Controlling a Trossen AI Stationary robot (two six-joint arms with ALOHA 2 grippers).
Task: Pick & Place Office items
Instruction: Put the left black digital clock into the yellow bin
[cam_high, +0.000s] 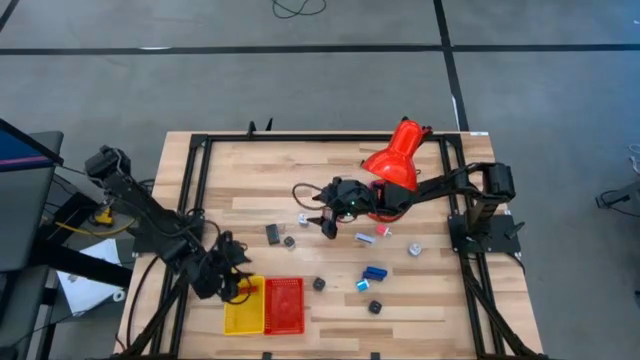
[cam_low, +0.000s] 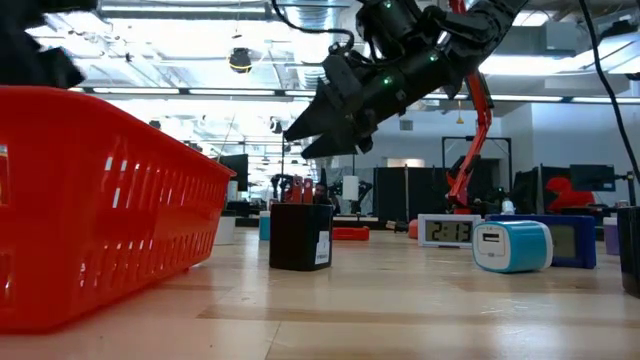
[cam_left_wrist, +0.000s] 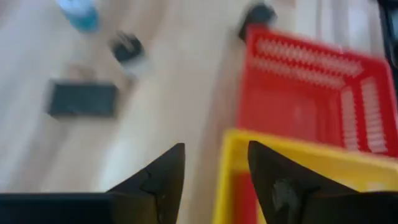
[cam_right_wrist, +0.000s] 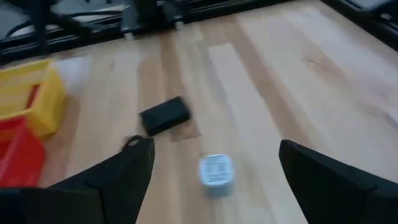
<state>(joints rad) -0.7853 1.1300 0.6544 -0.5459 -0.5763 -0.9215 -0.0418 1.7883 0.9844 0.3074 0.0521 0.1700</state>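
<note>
Office items (cam_high: 374, 272): small, blocky, black, blue, silver-white.

A red desk lamp (cam_high: 395, 157) stands at the worktop's (cam_high: 250, 185) far right. A yellow tray (cam_high: 243, 308) touches a red tray (cam_high: 284, 305) at the near edge.

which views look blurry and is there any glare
Left wrist view: smeared throughout, red tray and black block soft-edged. Right wrist view: mildly soft, pale sheen on the tabletop. Low view: bright ceiling lights behind, near red tray in focus. High view: sharp, even.
</note>
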